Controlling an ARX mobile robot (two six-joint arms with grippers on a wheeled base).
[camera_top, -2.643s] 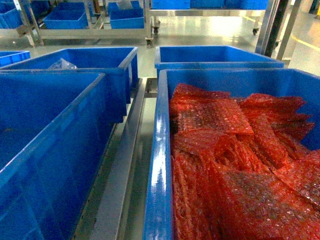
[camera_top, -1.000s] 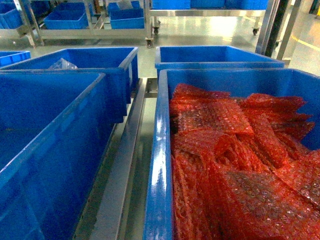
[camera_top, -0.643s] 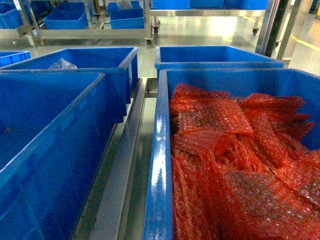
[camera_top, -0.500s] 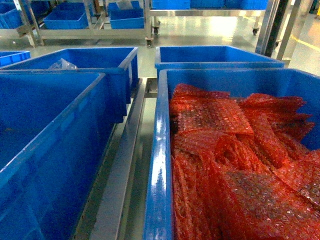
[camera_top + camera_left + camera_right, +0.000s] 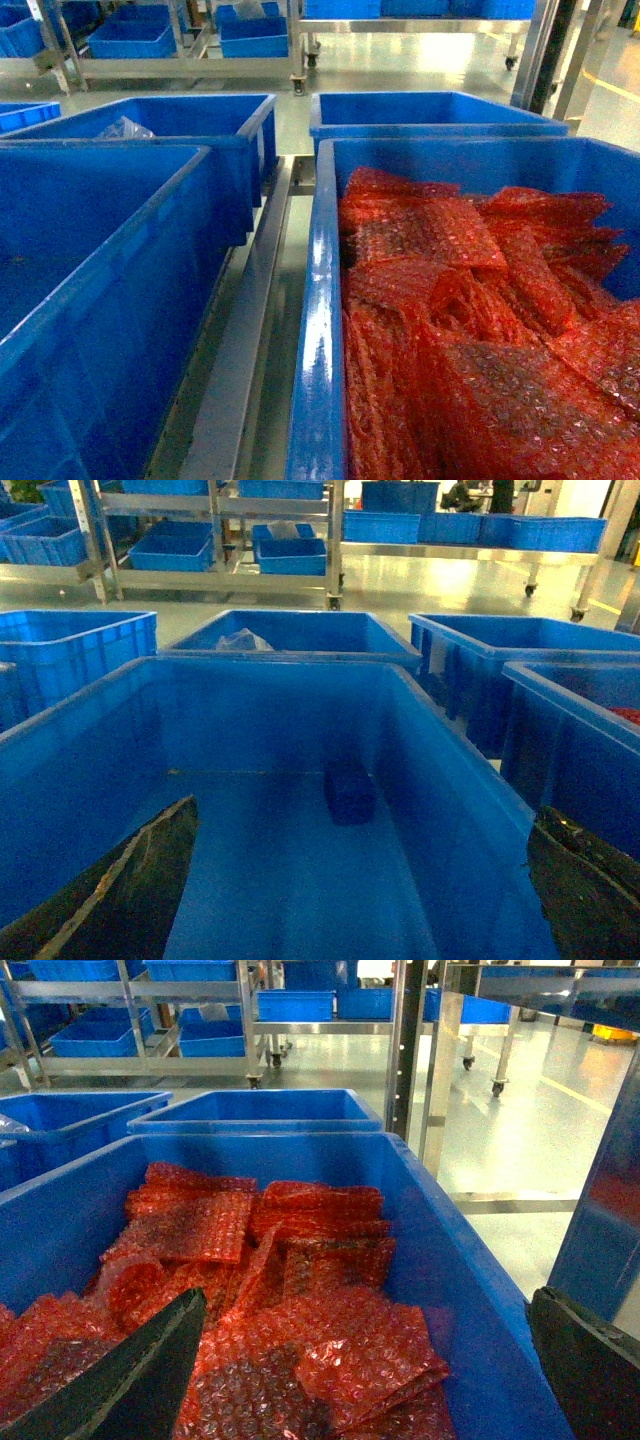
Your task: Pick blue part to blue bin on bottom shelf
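A small dark blue part (image 5: 350, 790) lies on the floor of a large blue bin (image 5: 120, 710), near its far wall. My left gripper (image 5: 365, 810) hangs open above that bin's floor, its dark fingers (image 5: 130, 880) wide apart and holding nothing. My right gripper (image 5: 368, 1295) is open too, over a bin (image 5: 470, 1260) heaped with red bubble wrap (image 5: 300, 1290). Far behind, the bottom shelf (image 5: 230, 578) of a silver rack carries several small blue bins (image 5: 290, 555). Neither gripper shows in the head view.
Large blue bins (image 5: 100, 260) stand close together with a metal rail (image 5: 245, 330) between them. A clear bag (image 5: 243, 640) lies in the bin behind. Perforated rack posts (image 5: 405, 1050) rise at the right, with shiny floor beyond.
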